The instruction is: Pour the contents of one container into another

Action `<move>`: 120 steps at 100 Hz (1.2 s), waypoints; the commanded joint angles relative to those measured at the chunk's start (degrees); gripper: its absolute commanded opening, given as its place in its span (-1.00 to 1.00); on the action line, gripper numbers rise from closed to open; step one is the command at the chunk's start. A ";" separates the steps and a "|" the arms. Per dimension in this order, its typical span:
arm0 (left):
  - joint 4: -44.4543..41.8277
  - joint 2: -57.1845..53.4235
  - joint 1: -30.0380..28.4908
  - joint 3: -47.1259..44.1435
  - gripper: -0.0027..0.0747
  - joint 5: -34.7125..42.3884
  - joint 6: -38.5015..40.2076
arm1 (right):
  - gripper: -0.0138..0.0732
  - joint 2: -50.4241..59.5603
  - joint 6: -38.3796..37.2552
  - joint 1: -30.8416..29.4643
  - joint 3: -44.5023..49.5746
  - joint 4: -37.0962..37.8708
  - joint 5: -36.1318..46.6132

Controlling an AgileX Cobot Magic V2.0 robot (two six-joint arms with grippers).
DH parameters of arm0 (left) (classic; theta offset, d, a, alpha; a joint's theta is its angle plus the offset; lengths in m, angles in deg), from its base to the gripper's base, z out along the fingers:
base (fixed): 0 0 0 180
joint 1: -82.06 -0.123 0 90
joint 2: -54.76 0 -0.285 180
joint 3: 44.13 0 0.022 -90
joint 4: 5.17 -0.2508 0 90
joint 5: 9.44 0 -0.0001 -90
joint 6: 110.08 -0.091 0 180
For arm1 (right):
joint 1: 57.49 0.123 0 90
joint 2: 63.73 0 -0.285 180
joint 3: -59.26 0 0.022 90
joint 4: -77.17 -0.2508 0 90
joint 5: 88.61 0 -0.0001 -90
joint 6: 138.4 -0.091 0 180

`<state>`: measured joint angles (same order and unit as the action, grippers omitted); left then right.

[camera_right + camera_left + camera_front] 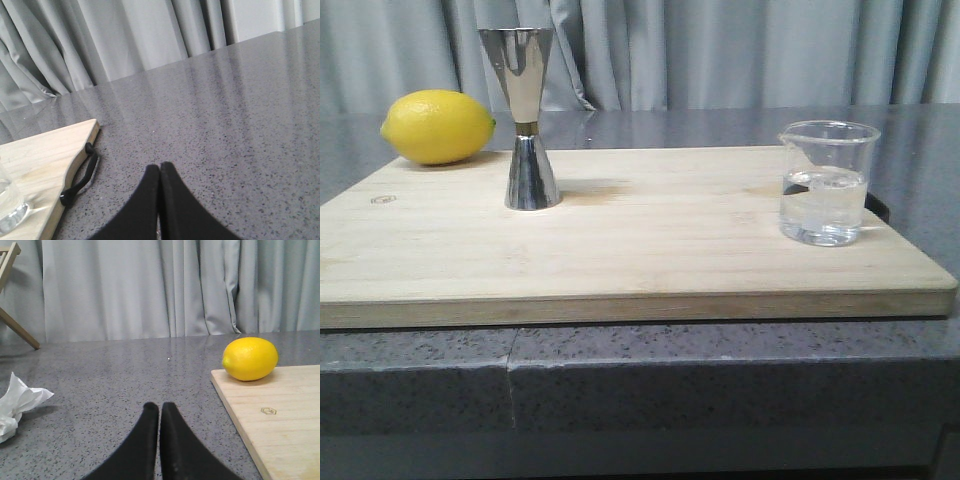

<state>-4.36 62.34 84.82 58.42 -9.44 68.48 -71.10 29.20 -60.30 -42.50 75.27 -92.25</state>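
Glass beaker (826, 183) holds its liquid, untouched, well apart from the jigger (525, 118); left gripper (159, 412) and right gripper (159, 172) rest pressed together, empty; pouring not yet begun.

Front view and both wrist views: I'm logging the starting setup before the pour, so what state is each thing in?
Beaker: upright on the cutting board, partly filled with clear liquid.
Jigger: upright on the board, contents not visible.
Lemon: whole, resting at the board's far left corner.
Left gripper: shut, empty, over the counter.
Right gripper: shut, empty, over the counter.
Tissue: crumpled on the counter.
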 commanded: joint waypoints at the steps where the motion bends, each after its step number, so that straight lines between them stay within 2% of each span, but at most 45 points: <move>1: 0.07 -1.46 0.44 -2.07 -0.98 4.24 0.11 | -0.86 1.16 0.67 -0.30 1.25 0.16 4.68; 73: 0.07 -1.46 0.44 -2.07 -0.98 4.24 0.11 | -0.86 1.16 0.67 -0.30 1.25 0.37 5.32; 80: 0.07 -1.46 0.44 -2.07 -0.98 4.34 0.11 | -0.86 1.16 0.78 -0.30 1.25 3.48 6.04; 95: 0.07 -1.46 0.44 -2.07 -0.98 4.34 0.11 | -0.86 1.16 0.78 -0.30 1.25 18.50 7.44; 108: 0.58 -1.46 0.44 -1.28 -0.98 4.23 0.23 | -0.86 1.16 0.78 -0.30 0.91 18.76 10.68; 120: 3.59 -1.46 0.44 1.95 -0.98 2.80 0.23 | -0.86 1.16 0.67 -0.30 -1.84 17.56 10.05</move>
<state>-3.16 62.34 84.82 58.54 -9.83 68.48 -71.10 29.20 -60.30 -42.50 92.74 -86.78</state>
